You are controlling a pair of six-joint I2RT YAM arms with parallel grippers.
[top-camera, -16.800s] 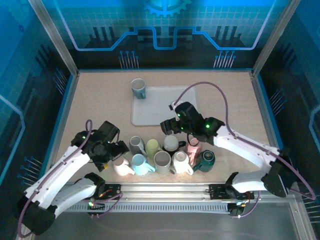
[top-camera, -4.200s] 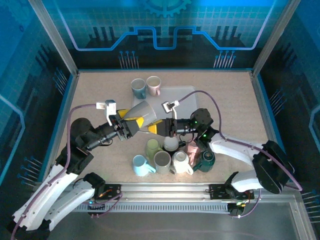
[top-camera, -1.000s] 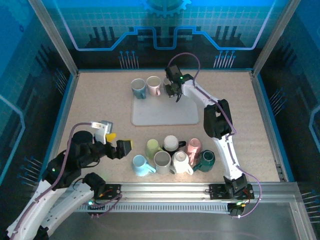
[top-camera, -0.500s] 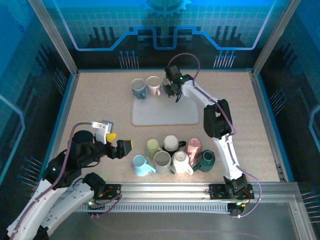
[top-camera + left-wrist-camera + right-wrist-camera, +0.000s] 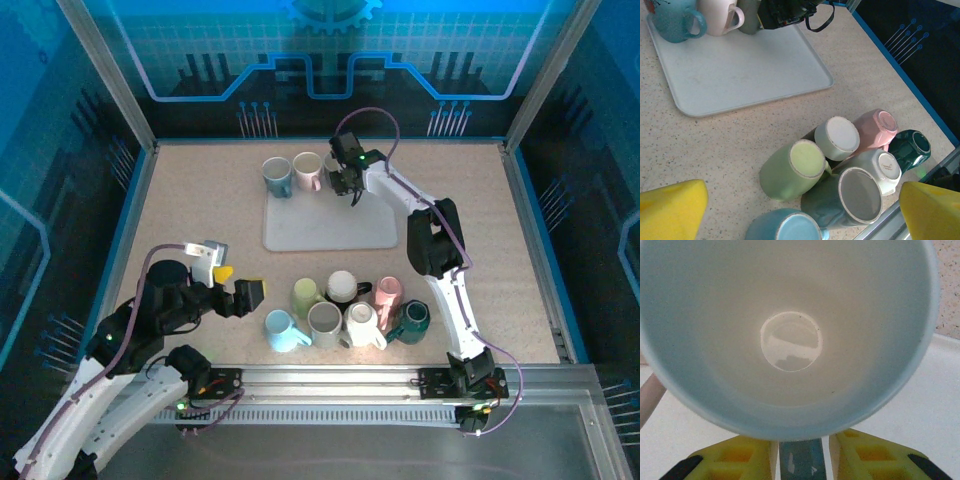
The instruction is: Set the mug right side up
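Observation:
A grey mug (image 5: 790, 315) stands mouth up at the far edge of the white tray (image 5: 330, 225), beside an upright pink mug (image 5: 307, 170) and a blue mug (image 5: 277, 176). My right gripper (image 5: 340, 182) reaches it from the right. In the right wrist view its yellow fingers (image 5: 740, 460) sit close together on the mug's dark handle (image 5: 800, 462). My left gripper (image 5: 245, 297) hangs open over the table at the near left. Its yellow fingertips (image 5: 670, 207) are spread wide, with nothing between them.
Several mugs cluster near the front edge: a green one (image 5: 792, 170) bottom up, a grey-teal one (image 5: 850, 195) bottom up, a light blue one (image 5: 785, 227), and pale (image 5: 840, 137), pink (image 5: 877, 127), white (image 5: 880, 167) and dark green (image 5: 910, 147) ones bottom up. Blue walls ring the table.
Since 4.2 s ago the right arm has carried the grey mug to the tray's far edge, and the left arm has drawn back. Over the last second nothing has visibly moved.

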